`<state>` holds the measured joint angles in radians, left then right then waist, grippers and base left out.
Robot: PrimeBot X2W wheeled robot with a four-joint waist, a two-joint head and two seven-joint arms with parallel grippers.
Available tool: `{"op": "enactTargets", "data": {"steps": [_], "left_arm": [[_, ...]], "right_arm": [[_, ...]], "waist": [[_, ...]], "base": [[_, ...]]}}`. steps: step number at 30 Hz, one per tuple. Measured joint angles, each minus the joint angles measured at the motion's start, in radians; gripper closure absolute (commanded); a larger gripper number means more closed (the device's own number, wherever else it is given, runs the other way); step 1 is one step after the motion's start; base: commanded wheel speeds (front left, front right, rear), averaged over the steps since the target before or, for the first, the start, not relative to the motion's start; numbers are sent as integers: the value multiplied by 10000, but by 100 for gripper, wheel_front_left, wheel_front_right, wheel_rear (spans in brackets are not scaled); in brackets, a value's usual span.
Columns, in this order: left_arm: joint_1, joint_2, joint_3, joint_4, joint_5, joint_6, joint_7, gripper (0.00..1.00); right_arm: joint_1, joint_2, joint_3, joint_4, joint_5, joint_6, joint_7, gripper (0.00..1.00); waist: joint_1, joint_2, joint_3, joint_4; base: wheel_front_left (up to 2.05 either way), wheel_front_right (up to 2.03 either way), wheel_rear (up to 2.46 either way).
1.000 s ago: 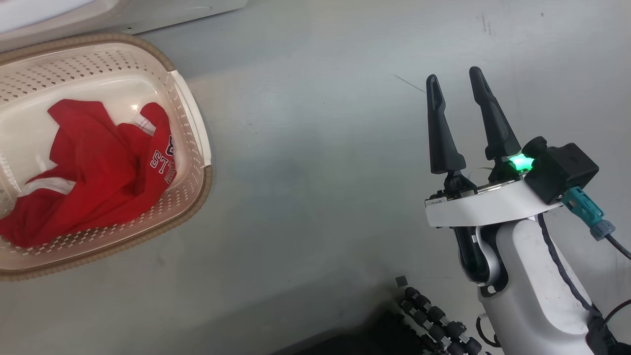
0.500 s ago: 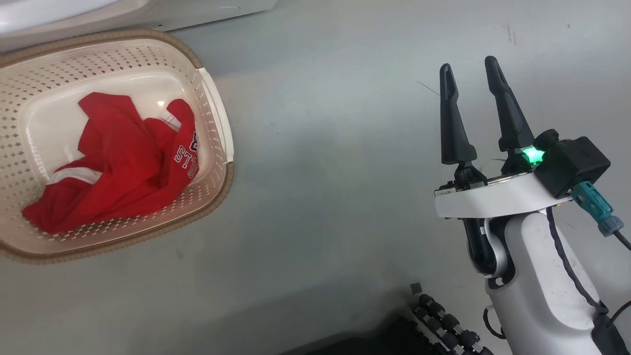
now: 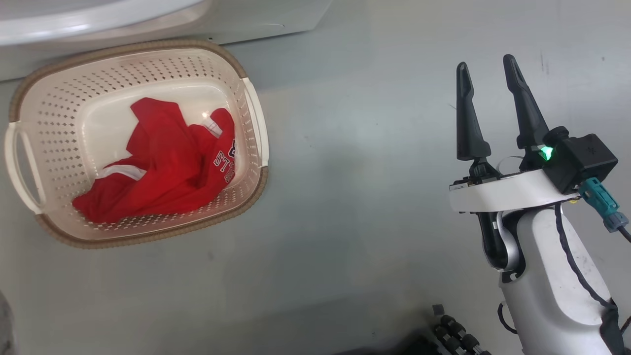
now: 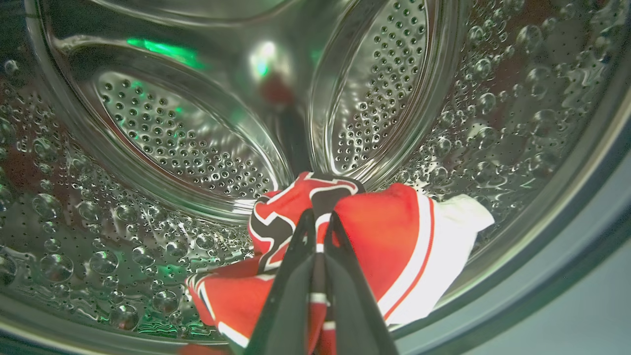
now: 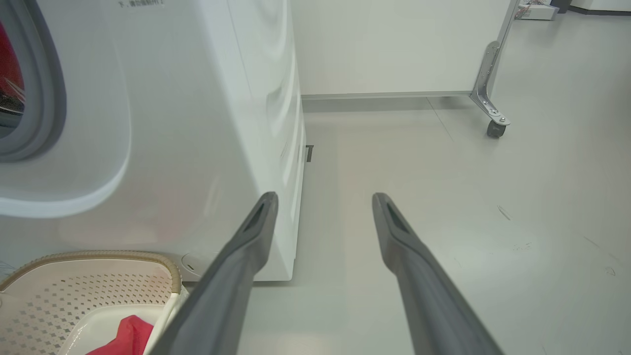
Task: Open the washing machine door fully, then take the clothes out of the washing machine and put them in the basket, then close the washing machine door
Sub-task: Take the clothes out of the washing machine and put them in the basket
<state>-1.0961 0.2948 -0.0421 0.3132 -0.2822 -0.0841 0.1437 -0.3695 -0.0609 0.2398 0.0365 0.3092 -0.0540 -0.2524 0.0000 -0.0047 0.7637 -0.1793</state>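
My left gripper [image 4: 318, 217] reaches into the washing machine's perforated steel drum [image 4: 187, 138] and is shut on a red garment with white stripes [image 4: 394, 236] lifted off the drum floor. A second red garment with lettering [image 3: 167, 167] lies in the cream basket [image 3: 148, 49], which stands on the floor against the white washing machine [image 3: 148, 19]. My right gripper [image 3: 485, 69] is open and holds nothing, hovering over bare floor to the right of the basket. In the right wrist view its fingers [image 5: 246, 246] point past the machine's corner [image 5: 197, 123]. The washing machine door is out of view.
Grey floor [image 3: 355, 197] stretches between the basket and my right arm. A white partition with a metal bracket and castor [image 5: 493, 128] stands behind the machine. The dark ribbed part of my base [image 3: 453, 335] sits at the bottom of the head view.
The head camera has turned, so the basket has slid rightward and now shows whole with its left handle. The right gripper stays open in much the same pose.
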Motion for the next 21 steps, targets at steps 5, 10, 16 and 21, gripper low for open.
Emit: {"op": "enactTargets", "data": {"steps": [5, 10, 16, 21], "left_arm": [[974, -466, -29, -290, -82, 42, -1127, 100], [1913, -761, -31, -589, -81, 138, -2268, 100], [3117, -1175, -19, -871, -82, 255, -3530, 100], [4103, -1365, -48, -988, -81, 366, -3939, 100]], "right_arm": [[91, -73, -100, 171, -109, 17, 2, 0], [305, -286, -144, 391, -272, 92, 2, 0], [675, -324, -188, 608, -305, 163, 2, 0], [988, -378, -245, 757, -316, 178, 2, 0]], "waist": [[0, 0, -432, 276], [0, 0, -938, 531], [0, 0, -1627, 791], [0, 0, -2236, 993]], "base": [[0, 0, 0], [0, 0, 0], [0, 0, 0], [0, 0, 0]]}}
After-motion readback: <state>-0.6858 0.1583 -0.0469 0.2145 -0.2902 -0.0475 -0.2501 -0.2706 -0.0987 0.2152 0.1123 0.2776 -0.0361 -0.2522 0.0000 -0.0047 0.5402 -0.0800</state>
